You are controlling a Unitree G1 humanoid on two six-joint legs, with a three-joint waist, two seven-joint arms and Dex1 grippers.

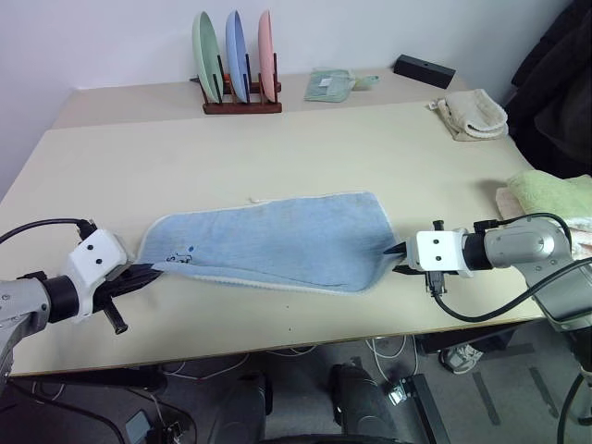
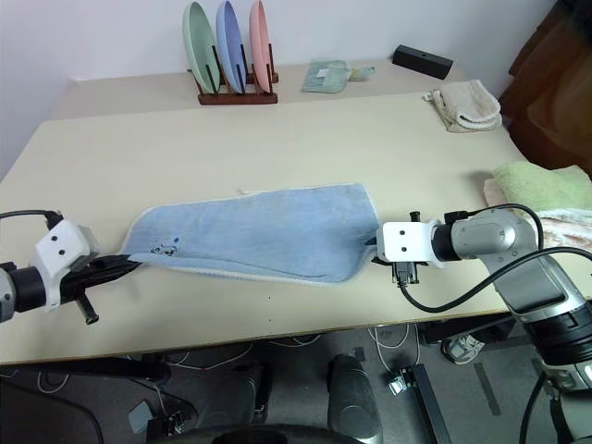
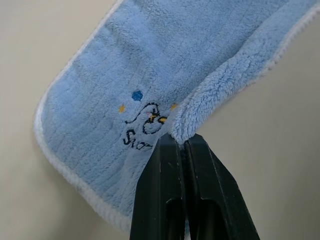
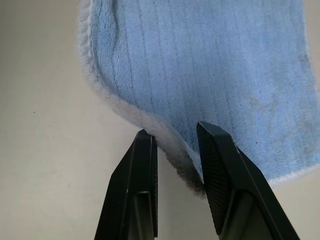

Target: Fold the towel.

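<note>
Terry towel (image 1: 277, 242), lt blue, spread out, table (image 1: 305, 148) centre. L gripper (image 3: 182, 145) at 9 o'clock end, clenched on corner. R gripper (image 4: 175, 137) at 3 o'clock end, fingers parted astride edge.

Towel (image 1: 277, 240) was soft fluffy terry cloth, ribbed pile, whitish plush trim, stitched thread mark; table (image 1: 277, 139) was smooth matt beige laminate; left gripper (image 3: 182, 145) fingers were matt black plastic; right gripper (image 4: 175, 137) pads looked finely textured; plates (image 1: 236, 42) were smooth, slightly glossy, in a dark wooden rack (image 1: 242, 106); beige towel (image 1: 472, 116) was nubby cloth; box (image 1: 424, 69) was matt black.
</note>
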